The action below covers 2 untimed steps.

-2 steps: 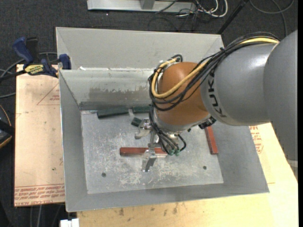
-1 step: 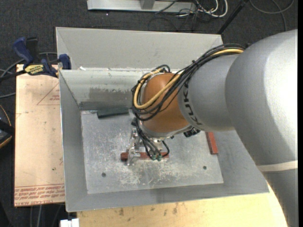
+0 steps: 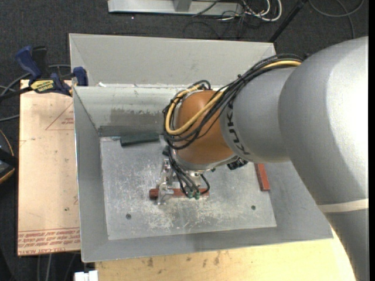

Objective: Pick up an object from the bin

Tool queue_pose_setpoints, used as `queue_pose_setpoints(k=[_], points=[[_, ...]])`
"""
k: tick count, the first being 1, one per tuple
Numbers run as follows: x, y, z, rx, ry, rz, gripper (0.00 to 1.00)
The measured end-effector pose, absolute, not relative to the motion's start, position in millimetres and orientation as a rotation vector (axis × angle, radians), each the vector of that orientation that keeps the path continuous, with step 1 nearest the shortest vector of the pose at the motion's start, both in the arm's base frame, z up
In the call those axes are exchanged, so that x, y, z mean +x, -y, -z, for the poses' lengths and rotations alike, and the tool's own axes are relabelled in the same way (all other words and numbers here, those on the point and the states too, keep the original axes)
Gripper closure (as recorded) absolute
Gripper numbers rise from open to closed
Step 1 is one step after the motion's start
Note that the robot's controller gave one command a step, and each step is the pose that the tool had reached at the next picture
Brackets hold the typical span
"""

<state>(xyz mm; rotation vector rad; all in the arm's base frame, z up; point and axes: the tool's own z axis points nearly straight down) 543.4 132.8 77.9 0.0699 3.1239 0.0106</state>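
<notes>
The bin (image 3: pixel 88 174) is dull grey with whitish scuffs across its floor, the bar (image 3: pixel 139 139) at the back is dark greenish-black, the strip (image 3: pixel 263 177) at right rust-red, the small piece (image 3: pixel 156 194) mid-floor red-brown, and the silver-grey arm (image 3: pixel 281 122) carries an orange cover (image 3: pixel 196 127) with yellow and black cables (image 3: pixel 258 70).

Robotics lab: arm (image 3: pixel 275 119), metal bin (image 3: pixel 89 180) (scuffed), loose floor cables (image 3: pixel 265 0).
</notes>
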Motion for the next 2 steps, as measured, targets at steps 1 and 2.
queue_pose_setpoints(k=[1,2], points=[[543.4,-147.4,-220.2,0.051,-3.137,-0.003,1.00],[543.0,-147.2,-219.7,0.052,-3.139,-0.003,1.00]])
